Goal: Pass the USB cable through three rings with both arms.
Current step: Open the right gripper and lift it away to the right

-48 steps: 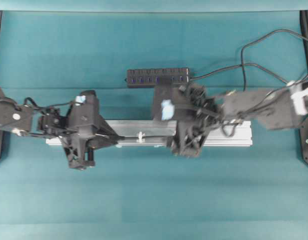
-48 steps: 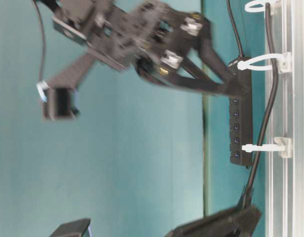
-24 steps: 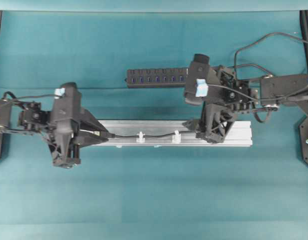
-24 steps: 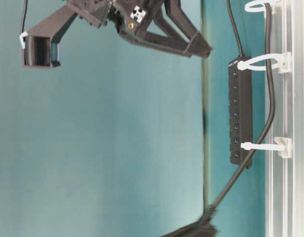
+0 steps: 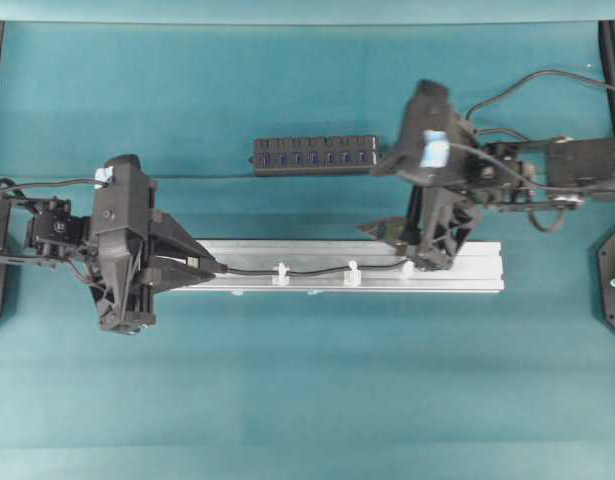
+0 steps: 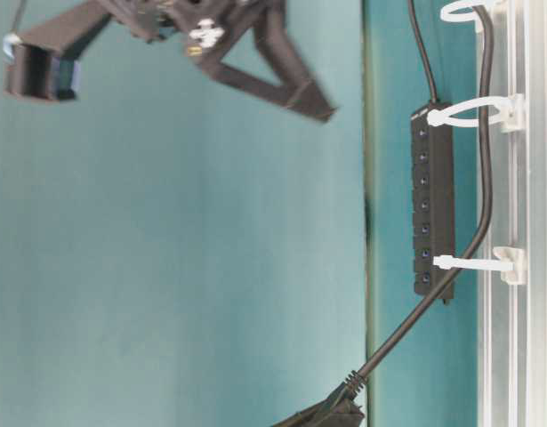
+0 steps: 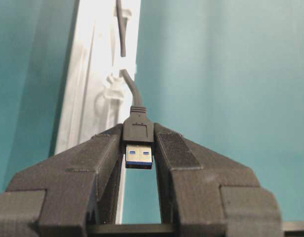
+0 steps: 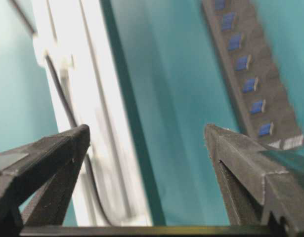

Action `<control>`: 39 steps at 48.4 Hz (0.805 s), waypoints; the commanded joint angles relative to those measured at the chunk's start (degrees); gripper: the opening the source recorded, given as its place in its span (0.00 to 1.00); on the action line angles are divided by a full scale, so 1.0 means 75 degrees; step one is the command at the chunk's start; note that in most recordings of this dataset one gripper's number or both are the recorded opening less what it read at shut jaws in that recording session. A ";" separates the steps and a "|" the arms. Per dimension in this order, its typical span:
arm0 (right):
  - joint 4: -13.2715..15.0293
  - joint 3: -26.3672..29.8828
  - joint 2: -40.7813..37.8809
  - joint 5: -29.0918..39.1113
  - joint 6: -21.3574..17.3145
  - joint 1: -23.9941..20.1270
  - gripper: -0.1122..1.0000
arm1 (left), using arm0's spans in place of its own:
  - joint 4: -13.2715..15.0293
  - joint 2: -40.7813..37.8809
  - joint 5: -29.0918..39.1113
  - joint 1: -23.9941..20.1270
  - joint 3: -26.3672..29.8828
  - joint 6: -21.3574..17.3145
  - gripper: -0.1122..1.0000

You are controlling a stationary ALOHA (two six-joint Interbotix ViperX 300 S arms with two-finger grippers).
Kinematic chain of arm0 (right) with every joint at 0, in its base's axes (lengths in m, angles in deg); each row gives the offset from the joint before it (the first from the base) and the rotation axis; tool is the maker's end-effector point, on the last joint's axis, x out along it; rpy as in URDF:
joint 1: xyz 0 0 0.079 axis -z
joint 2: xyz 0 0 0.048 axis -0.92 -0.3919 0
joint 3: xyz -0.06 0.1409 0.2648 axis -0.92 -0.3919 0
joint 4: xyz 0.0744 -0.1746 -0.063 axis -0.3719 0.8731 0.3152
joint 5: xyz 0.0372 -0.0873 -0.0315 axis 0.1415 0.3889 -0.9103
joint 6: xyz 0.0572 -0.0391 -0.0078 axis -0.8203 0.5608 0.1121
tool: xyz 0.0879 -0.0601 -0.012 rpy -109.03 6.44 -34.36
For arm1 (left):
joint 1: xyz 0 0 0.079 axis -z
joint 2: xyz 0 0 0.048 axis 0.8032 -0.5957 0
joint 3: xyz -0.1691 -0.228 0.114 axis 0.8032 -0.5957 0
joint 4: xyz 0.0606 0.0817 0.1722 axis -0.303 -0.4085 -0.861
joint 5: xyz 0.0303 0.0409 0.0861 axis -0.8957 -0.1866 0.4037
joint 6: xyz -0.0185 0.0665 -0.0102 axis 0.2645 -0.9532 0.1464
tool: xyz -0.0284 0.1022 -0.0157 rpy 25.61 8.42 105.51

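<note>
Two arms over the teal table (image 5: 307, 400), so we go L to R. L gripper (image 5: 209, 267) sits at 9 o'clock of the overhead view, jaws clamped on the plug of the USB cable (image 5: 317, 269); in the L wrist view the plug (image 7: 138, 140) is pinched between both pads, blue tongue facing the cam. From there we see the cable run toward 3 o'clock along the silver rail (image 5: 467, 278), through the three rings (image 5: 352, 274) standing on it. Table-level view shows it lifting off the rail past the ring nearest the L gripper. Black hub strip (image 5: 315, 155) lies just off the rail at its 12 o'clock, not touching. R gripper (image 5: 395, 236) hangs over the rail's R end, jaws spread wide, holding nothing; R wrist view shows cable & rail below its L finger (image 8: 53, 163).
</note>
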 commanded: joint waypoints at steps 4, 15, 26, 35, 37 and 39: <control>0.0023 -0.0352 0.0527 -0.0762 -0.0094 0.0023 0.84 | -0.0012 0.0094 -0.0082 0.0023 0.0188 0.0012 0.32; 0.0000 -0.1078 0.1301 -0.1652 -0.0094 -0.0070 0.81 | -0.0012 0.0105 -0.0105 0.0000 0.0199 0.0012 0.32; -0.0023 -0.1605 0.1957 -0.1875 -0.0094 -0.0141 0.80 | -0.0023 0.0105 -0.0117 0.0000 0.0223 0.0012 0.32; -0.0023 -0.1793 0.2250 -0.1852 -0.0094 -0.0141 0.79 | -0.0012 0.0105 -0.0105 0.0000 0.0223 0.0012 0.32; -0.0023 -0.1805 0.2250 -0.1840 -0.0094 -0.0141 0.79 | -0.0023 0.0105 -0.0117 0.0000 0.0234 0.0012 0.32; -0.0023 -0.1805 0.2250 -0.1816 -0.0105 -0.0141 0.79 | -0.0023 0.0105 -0.0117 0.0000 0.0234 0.0012 0.32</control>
